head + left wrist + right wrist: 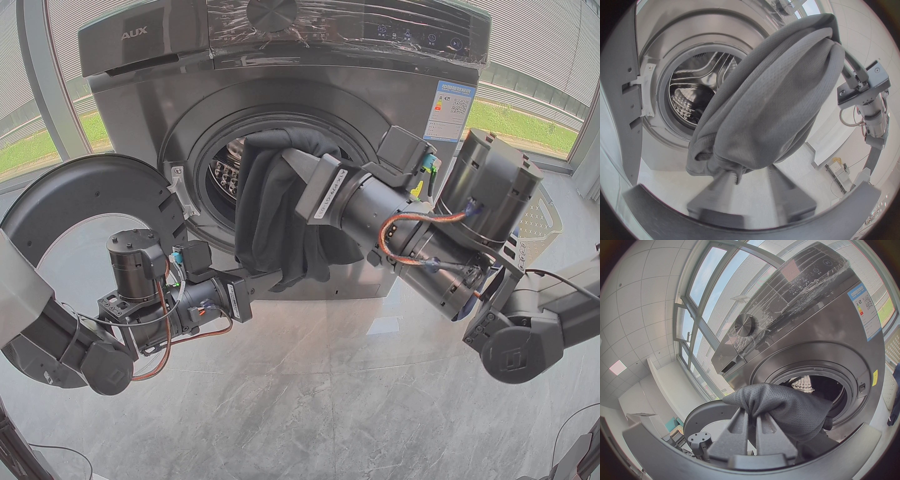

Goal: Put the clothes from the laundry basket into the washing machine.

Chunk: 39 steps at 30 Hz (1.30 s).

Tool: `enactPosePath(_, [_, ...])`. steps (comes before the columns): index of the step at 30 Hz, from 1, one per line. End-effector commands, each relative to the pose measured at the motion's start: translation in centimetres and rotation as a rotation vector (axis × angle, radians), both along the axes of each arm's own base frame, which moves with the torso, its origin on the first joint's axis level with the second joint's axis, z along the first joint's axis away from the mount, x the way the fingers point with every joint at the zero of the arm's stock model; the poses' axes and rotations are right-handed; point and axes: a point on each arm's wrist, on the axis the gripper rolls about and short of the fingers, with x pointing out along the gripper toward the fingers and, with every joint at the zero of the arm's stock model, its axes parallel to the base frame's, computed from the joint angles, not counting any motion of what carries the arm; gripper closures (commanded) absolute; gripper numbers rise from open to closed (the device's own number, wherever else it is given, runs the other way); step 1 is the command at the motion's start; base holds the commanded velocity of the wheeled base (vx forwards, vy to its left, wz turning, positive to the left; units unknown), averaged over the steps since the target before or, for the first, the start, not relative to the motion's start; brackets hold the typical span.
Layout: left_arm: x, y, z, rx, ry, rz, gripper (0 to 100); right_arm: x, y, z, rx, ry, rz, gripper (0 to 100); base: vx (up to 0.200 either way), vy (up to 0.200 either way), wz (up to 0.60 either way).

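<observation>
dark garment (269, 206) pinched in right jaws; left jaws spread.

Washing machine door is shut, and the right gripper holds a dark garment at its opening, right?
No, the door is open, swung to the left, as the head view shows. The right gripper does hold the dark garment at the opening.

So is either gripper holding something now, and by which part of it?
The right gripper holds the garment by a bunched upper fold, at the washer opening. The left gripper is open under its lower hem, clamping nothing.
</observation>
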Motion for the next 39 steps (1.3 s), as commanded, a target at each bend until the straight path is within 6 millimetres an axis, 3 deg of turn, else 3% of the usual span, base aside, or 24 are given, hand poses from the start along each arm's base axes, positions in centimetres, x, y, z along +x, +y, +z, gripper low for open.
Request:
enactPosePath(1, [-0.7, 0.1, 0.8, -0.017, -0.032, -0.005, 100, 0.0, 0.0, 0.0, 0.002, -0.001, 0.000, 100, 0.000, 0.000, 0.00])
enactPosePath(10, [-2.8, 0.5, 1.5, -0.037, -0.070, -0.026, 100, 0.0, -0.1, 0.0, -0.002, 0.000, -0.002, 100, 0.000, 0.000, 0.00])
enactPosePath(11, [-4.0, 0.8, 1.9, -0.042, -0.078, -0.039, 100, 0.0, -0.1, -0.2, -0.005, 0.003, -0.003, 100, 0.000, 0.000, 0.00])
enactPosePath(19, [-4.2, 0.9, 1.4, -0.027, -0.056, -0.017, 100, 0.0, -0.1, -0.1, -0.004, 0.002, -0.002, 100, 0.000, 0.000, 0.00])
enactPosePath(20, [-3.8, 0.7, 1.0, -0.021, -0.046, -0.016, 0, 0.0, -0.1, -0.1, -0.005, 0.001, -0.002, 100, 0.000, 0.000, 0.00])
enactPosePath(29, [-2.4, 0.0, -0.2, -0.007, -0.021, 0.006, 0, 0.0, 0.0, -0.2, -0.009, 0.002, -0.001, 100, 0.000, 0.000, 0.00])
enactPosePath(39, [-2.5, 0.4, -2.3, 0.032, 0.052, 0.016, 0, 0.0, 0.0, 0.1, -0.002, -0.006, -0.001, 100, 0.000, 0.000, 0.00])
